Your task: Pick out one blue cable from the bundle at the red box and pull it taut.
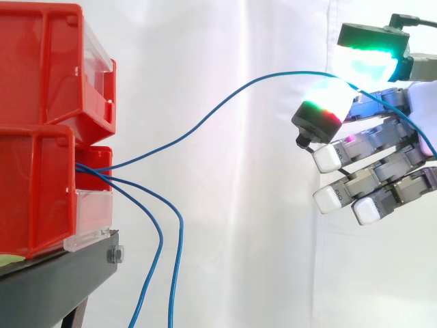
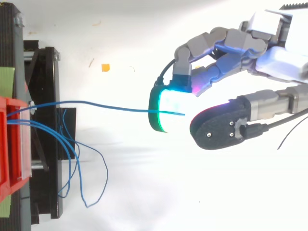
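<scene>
- Hand (image 1: 389, 160) pinches one blue cable (image 2: 115, 106) between two glowing fingertips (image 1: 324, 101); the remaining fingers are extended below.
- Beyond the fingertips, the cable sags towards the red bins (image 1: 41, 184).
- Loose cables (image 1: 181, 232) droop there.

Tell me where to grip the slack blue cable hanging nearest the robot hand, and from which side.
On the slack cable, probably the near-vertical stretch beside the black stand, approached level from the side view's right: there it hangs in open air, apart from its neighbour.
</scene>
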